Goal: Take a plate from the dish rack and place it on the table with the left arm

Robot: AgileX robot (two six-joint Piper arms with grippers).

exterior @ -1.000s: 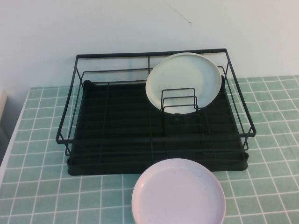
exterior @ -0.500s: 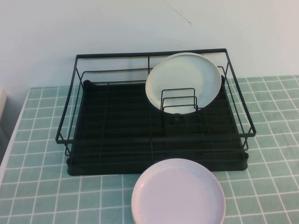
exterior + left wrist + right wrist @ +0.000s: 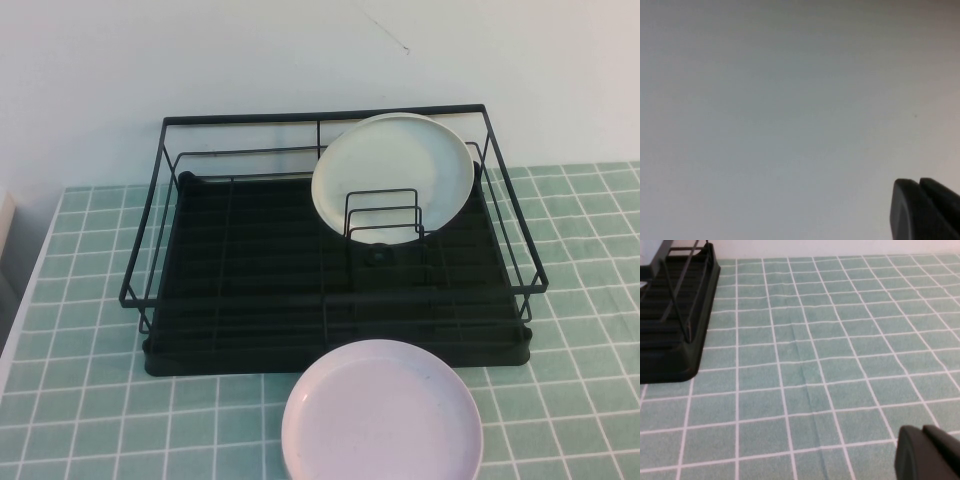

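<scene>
The pale mint-white plate (image 3: 393, 180) stands upright in the small wire holder at the back right of the black dish rack (image 3: 250, 290). The rack sits on the mint-green tiled table (image 3: 80, 420). Neither arm shows in the high view. My left gripper (image 3: 917, 184) shows only in the left wrist view, its two black fingertips pressed together against a blank pale wall, with nothing between them. My right gripper (image 3: 919, 431) shows only in the right wrist view, fingertips together and empty, above bare tiles to the right of the rack's corner (image 3: 675, 340).
A pale pinkish-lavender plate (image 3: 382, 412) lies flat on the table just in front of the rack, at the near edge. The table's white edge (image 3: 20, 320) runs along the left. A white wall stands behind the rack.
</scene>
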